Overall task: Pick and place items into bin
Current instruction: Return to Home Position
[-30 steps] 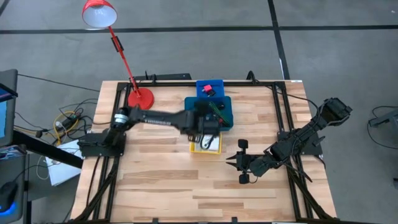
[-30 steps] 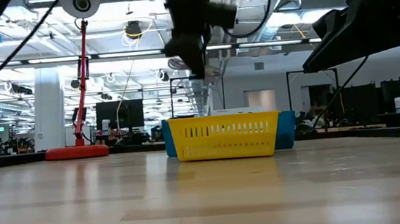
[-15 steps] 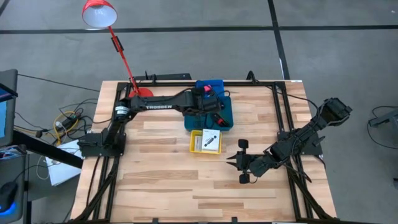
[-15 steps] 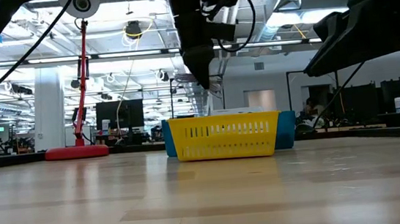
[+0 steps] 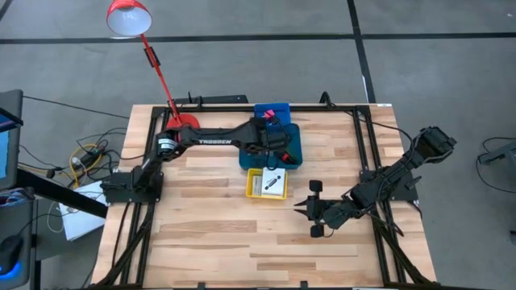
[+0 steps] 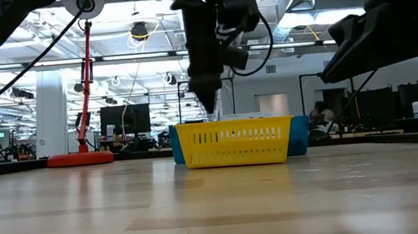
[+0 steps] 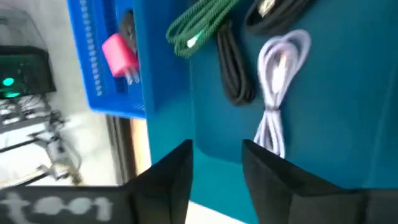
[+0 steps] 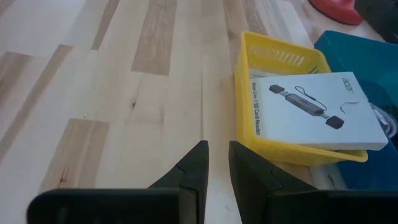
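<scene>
My left gripper [image 5: 281, 146] hangs open above the teal tray [image 5: 246, 162], pointing down at a slant, with nothing between its fingers [image 7: 171, 177]. On the tray lie a green cable [image 7: 199, 28], a black cable [image 7: 233, 71] and a white cable [image 7: 277, 81]. A pink-red plug [image 7: 121, 53] lies in the blue bin [image 5: 260, 109] at the tray's far side. A flat white printed box [image 8: 311, 112] rests in the yellow bin [image 5: 251, 184], near side of the tray. My right gripper [image 5: 301, 211] waits to the right of the yellow bin, its fingers a narrow gap apart around nothing.
A red desk lamp stands on its base [image 5: 181, 126] at the table's far left. Black frame rails [image 5: 367, 145] run along the table's edges. Bare wood [image 5: 218, 242] spreads across the table's near half. In the low view the yellow bin [image 6: 231, 144] stands in front of the tray.
My left gripper has gone from above the yellow bin toward the table's far edge and now hangs over the teal tray, somewhat lower. The white box in the yellow bin, covered by the arm before, shows in full from above.
</scene>
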You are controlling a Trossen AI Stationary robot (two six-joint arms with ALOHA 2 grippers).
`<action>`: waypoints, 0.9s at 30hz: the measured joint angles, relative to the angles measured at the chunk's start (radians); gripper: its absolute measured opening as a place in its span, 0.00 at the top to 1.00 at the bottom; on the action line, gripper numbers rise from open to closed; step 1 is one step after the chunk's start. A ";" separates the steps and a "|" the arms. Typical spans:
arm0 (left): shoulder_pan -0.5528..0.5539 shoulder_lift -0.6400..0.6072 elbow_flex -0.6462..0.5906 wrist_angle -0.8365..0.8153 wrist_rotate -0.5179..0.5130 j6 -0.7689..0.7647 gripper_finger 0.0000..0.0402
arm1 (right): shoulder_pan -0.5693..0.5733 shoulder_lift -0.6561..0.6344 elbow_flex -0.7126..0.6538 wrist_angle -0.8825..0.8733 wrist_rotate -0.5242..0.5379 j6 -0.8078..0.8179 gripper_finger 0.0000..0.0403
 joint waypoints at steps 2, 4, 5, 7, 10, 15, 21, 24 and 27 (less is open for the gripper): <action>0.000 0.011 0.000 0.000 -0.048 0.002 0.64 | 0.000 0.000 -0.008 0.005 0.001 0.000 0.85; 0.000 0.016 0.000 -0.004 -0.087 0.015 0.61 | -0.005 0.000 -0.011 0.001 0.001 0.000 0.85; 0.000 0.016 0.000 -0.010 -0.108 0.017 0.60 | -0.008 0.000 -0.011 0.003 0.001 0.000 0.85; -0.001 0.015 0.000 -0.018 -0.154 0.018 0.58 | -0.017 0.000 -0.011 0.003 0.001 0.000 0.85; -0.012 0.014 0.022 -0.114 -0.285 -0.019 0.57 | -0.033 0.000 -0.011 0.000 0.003 -0.001 0.85; -0.064 0.007 0.092 -0.441 -0.563 -0.302 0.58 | -0.076 -0.001 -0.011 -0.008 0.002 -0.040 0.85; -0.159 -0.035 0.097 -0.484 -0.523 -0.408 0.58 | -0.127 -0.002 -0.011 -0.120 -0.004 -0.097 0.85; -0.204 -0.043 0.097 -0.481 -0.432 -0.449 0.58 | -0.148 0.007 -0.011 -0.145 -0.004 -0.097 0.85; -0.254 -0.043 0.096 -0.481 -0.407 -0.487 0.59 | -0.162 0.023 -0.012 -0.131 -0.005 -0.095 0.85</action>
